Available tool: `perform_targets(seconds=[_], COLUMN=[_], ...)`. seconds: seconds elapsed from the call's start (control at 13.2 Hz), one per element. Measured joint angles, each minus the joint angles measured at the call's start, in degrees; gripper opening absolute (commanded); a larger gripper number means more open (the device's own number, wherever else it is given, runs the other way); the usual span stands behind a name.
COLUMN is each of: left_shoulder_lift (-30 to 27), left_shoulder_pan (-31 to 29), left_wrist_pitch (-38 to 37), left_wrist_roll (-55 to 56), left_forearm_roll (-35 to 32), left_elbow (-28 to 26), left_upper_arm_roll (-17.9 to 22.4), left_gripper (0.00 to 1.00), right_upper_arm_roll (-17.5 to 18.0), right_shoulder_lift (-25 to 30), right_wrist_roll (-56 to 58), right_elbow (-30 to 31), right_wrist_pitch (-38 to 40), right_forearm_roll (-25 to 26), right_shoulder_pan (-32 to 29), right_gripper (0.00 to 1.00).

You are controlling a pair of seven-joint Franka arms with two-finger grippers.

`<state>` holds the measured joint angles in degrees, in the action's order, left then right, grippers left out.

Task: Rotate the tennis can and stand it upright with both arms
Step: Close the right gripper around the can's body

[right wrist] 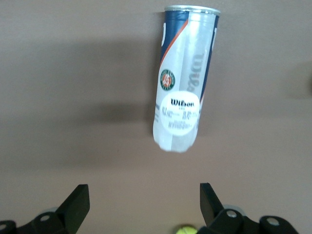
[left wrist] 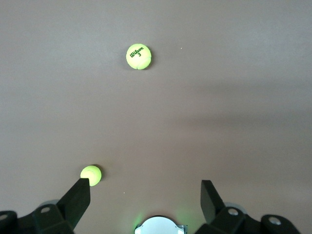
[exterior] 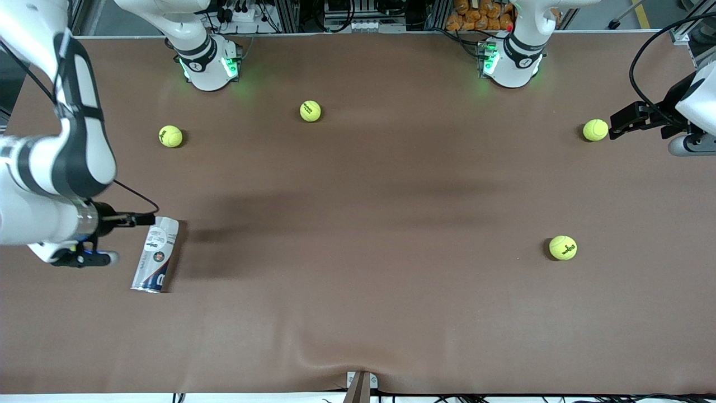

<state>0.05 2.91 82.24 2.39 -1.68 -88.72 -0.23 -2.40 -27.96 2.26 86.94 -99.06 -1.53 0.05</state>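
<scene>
Clear-plastic tennis can [exterior: 155, 255] lies flat; left gripper [left wrist: 145, 196], right gripper [right wrist: 145, 201] gape empty.

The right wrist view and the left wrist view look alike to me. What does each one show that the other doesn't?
Only the right wrist view shows the tennis can, lying on its side ahead of the open right gripper. Only the left wrist view shows a tennis ball marked Wilson, a second ball near one finger of the open left gripper, and a green-lit arm base. Both share the brown table and black fingers spread apart.
</scene>
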Motion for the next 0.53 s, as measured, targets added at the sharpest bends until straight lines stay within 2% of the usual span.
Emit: perform_targets(seconds=[0.3,0.53], left_shoulder_lift=[0.1,0.1], left_shoulder_pan=[0.0,0.0], left_wrist_pitch=[0.0,0.0], left_wrist_roll=[0.0,0.0], left_forearm_roll=[0.0,0.0], left_elbow=[-0.1,-0.1], left_upper_arm_roll=[0.0,0.0], left_gripper=[1.00,1.00], right_upper_arm_roll=[0.0,0.0], right_shoulder_lift=[-4.7,-5.3], right_wrist_roll=[0.0,0.7], right_elbow=[0.0,-0.1], right_wrist_pitch=[-5.8,-6.8], right_forearm_roll=[0.0,0.0], right_shoulder_pan=[0.0,0.0], right_gripper=[1.00,1.00])
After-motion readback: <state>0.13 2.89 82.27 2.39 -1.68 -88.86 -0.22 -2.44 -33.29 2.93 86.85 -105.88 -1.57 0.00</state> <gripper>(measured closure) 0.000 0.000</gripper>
